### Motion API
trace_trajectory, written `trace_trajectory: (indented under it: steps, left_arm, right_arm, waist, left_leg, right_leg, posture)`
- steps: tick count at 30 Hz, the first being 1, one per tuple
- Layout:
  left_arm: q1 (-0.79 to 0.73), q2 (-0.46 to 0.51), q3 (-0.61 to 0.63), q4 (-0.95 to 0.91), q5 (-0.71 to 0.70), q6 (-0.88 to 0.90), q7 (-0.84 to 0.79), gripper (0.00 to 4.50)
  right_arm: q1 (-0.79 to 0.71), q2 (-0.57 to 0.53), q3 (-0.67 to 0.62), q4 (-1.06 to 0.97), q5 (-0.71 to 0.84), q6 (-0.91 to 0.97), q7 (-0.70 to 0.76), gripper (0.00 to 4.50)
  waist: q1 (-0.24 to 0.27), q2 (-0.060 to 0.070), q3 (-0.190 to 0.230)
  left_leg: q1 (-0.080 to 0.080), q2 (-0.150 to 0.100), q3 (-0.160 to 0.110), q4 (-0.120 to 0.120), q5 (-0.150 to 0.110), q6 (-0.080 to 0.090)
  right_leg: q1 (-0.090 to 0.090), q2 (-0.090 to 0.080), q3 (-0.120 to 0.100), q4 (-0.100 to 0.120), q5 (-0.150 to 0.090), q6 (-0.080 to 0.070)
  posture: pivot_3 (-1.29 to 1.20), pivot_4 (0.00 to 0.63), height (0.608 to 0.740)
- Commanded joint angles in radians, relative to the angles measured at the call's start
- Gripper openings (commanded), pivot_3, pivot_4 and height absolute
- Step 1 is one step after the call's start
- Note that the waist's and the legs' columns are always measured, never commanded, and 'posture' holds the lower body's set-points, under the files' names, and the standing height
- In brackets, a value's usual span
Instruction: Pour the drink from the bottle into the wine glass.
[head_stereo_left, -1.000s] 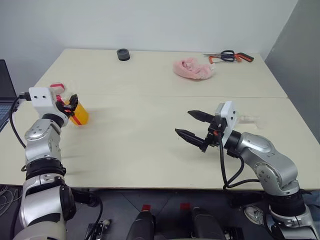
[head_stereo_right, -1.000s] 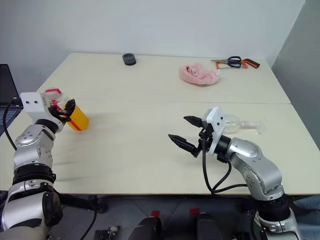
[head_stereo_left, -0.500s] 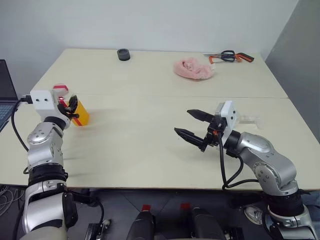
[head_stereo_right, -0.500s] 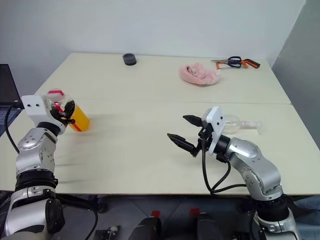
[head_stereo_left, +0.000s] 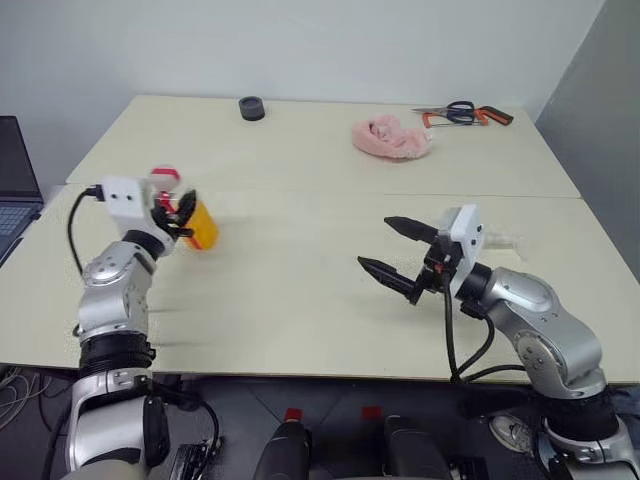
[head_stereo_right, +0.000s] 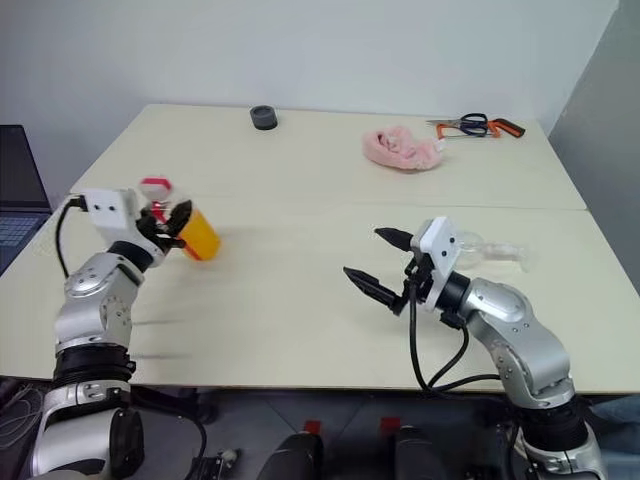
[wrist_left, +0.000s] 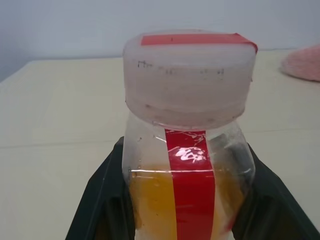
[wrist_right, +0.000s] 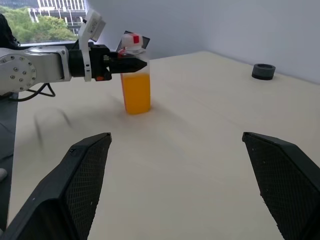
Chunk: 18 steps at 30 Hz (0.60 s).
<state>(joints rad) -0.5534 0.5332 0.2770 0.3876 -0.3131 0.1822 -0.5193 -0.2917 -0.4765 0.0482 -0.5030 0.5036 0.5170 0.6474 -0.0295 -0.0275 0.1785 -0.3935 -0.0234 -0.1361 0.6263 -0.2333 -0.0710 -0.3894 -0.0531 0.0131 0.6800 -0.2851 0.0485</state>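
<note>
Pale table (head_stereo_left: 300, 290) with pink cloth (head_stereo_left: 391, 138), scissors (head_stereo_left: 466, 113)

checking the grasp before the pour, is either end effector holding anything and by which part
The left end effector holds the bottle by its upper body, just under the cap. The right end effector is open, holding nothing.

a lab: bare worktable (head_stereo_left: 300, 300), laptop (head_stereo_left: 15, 190), scissors (head_stereo_left: 462, 113), plain walls.

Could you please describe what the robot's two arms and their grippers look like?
Both arms are jointed silver-grey metal segments with black bands and loose black cables. Each wrist carries a white boxy camera housing with red accents beside it. The left gripper and right gripper each have two black, tapered, pointed fingers with mesh-textured inner faces.
</note>
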Motion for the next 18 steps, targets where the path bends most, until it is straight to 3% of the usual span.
trace_trajectory:
  steps: [1, 8, 18]
  left_arm:
    - [-0.026, -0.02, -0.076, -0.118, -0.024, 0.017, -0.1, 1.84]
    - [-0.105, -0.107, -0.251, -0.192, -0.053, 0.085, -0.314, 1.84]
    - [-0.203, -0.179, -0.423, -0.193, -0.076, 0.101, -0.619, 1.84]
  right_arm:
    - [0.013, -0.033, -0.059, -0.093, 0.05, 0.028, -0.004, 4.5]
    - [0.051, -0.098, -0.111, -0.178, 0.126, 0.166, -0.058, 4.5]
    - [0.044, -0.082, -0.137, -0.204, 0.169, 0.255, -0.175, 4.5]
  waist:
    - [-0.001, 0.0, 0.0]
    - [-0.001, 0.0, 0.0]
    - [-0.005, 0.0, 0.0]
  left_leg:
    - [0.0, 0.0, 0.0, 0.0, 0.0, 0.0]
    - [0.0, 0.0, 0.0, 0.0, 0.0, 0.0]
    - [0.0, 0.0, 0.001, 0.0, 0.0, 0.0]
  right_leg:
    - [0.0, 0.0, 0.0, 0.0, 0.0, 0.0]
    - [0.0, 0.0, 0.0, 0.0, 0.0, 0.0]
    - [0.0, 0.001, 0.0, 0.0, 0.0, 0.0]
  posture:
    - [0.0, 0.15, 0.74]
    - [0.0, 0.15, 0.74]
    - [0.0, 0.15, 0.74]
